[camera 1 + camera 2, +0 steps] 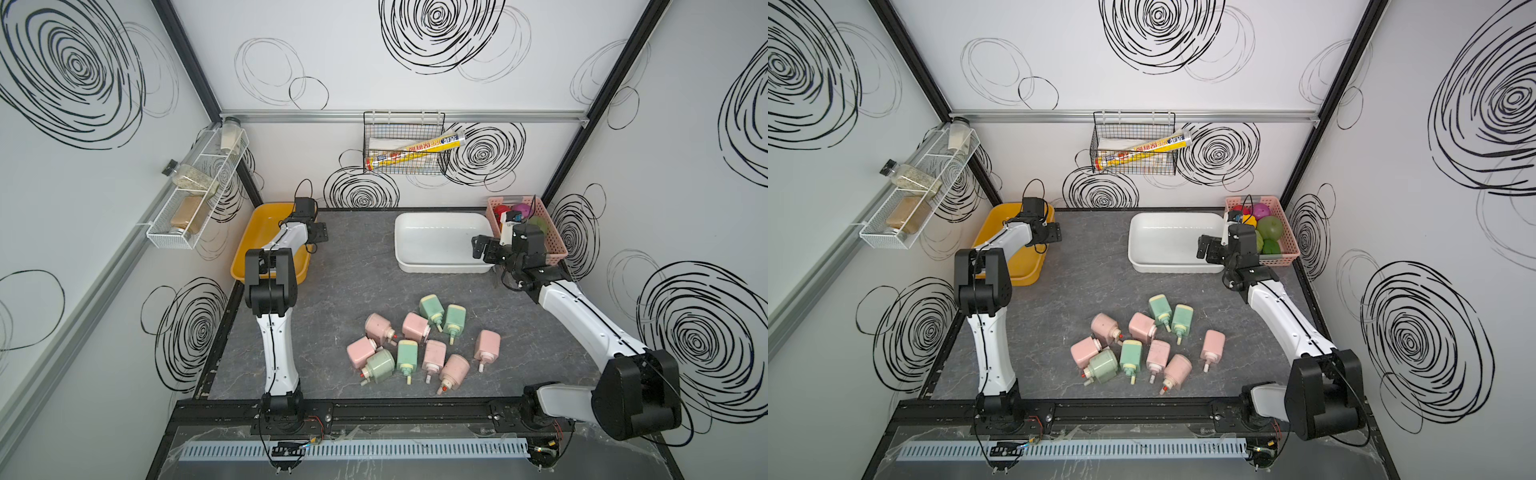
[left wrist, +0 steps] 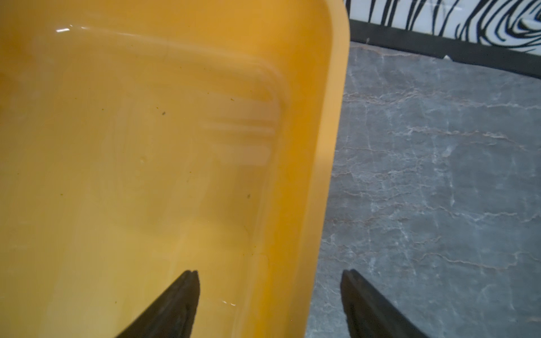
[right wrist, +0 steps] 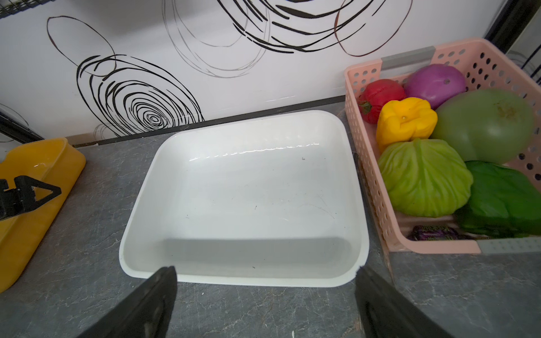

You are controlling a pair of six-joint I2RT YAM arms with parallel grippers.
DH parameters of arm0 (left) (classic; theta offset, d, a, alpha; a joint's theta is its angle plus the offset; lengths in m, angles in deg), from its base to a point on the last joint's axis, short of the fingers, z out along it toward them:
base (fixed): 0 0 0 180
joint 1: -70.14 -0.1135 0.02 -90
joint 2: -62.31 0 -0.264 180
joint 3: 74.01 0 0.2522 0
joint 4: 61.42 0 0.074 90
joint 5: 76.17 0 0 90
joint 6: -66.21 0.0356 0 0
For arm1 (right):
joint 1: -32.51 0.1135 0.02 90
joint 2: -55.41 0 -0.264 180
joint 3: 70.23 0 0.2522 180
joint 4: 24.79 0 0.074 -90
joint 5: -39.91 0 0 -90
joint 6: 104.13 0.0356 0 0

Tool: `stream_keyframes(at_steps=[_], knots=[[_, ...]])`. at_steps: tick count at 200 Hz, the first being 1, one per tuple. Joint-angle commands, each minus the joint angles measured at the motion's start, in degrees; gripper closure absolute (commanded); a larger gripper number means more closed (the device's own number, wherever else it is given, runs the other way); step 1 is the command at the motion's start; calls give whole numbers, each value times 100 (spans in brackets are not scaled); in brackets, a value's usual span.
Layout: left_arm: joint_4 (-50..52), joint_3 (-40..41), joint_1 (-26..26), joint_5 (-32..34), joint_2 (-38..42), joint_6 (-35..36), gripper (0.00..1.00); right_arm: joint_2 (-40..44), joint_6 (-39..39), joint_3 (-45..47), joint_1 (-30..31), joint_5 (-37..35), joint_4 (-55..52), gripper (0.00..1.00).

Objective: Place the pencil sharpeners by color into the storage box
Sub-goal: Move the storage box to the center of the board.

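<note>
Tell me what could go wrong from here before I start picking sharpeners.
1. In the packed pile, a green sharpener touches a pink sharpener, so jaws closing on one may drag the wrong colour along.
2. The left jaws hang open astride the rim of the yellow bin; lowering there could strike it.
3. The pink basket of toy vegetables sits right beside the white bin; a release too far that way could land in it.

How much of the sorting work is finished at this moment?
Done: nothing; the yellow tub and white tub are empty. In hand: nothing; the left tool and right tool are open and empty. Left: all ten pencil sharpeners, six pink and four green, lie on the table.
</note>
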State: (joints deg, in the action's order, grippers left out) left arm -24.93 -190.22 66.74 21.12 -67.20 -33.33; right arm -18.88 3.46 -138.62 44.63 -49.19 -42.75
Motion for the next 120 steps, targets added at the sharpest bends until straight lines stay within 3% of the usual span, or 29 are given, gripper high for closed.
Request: stream_keyframes(at_steps=[1, 50, 120], knots=[[86, -241, 23, -52, -131, 138, 29, 54, 52, -36, 95, 87, 60, 2], [34, -158, 108, -35, -63, 176, 53, 45, 51, -29, 185, 43, -48, 2], [-215, 145, 295, -63, 97, 157, 68, 122, 86, 70, 212, 22, -190, 3]])
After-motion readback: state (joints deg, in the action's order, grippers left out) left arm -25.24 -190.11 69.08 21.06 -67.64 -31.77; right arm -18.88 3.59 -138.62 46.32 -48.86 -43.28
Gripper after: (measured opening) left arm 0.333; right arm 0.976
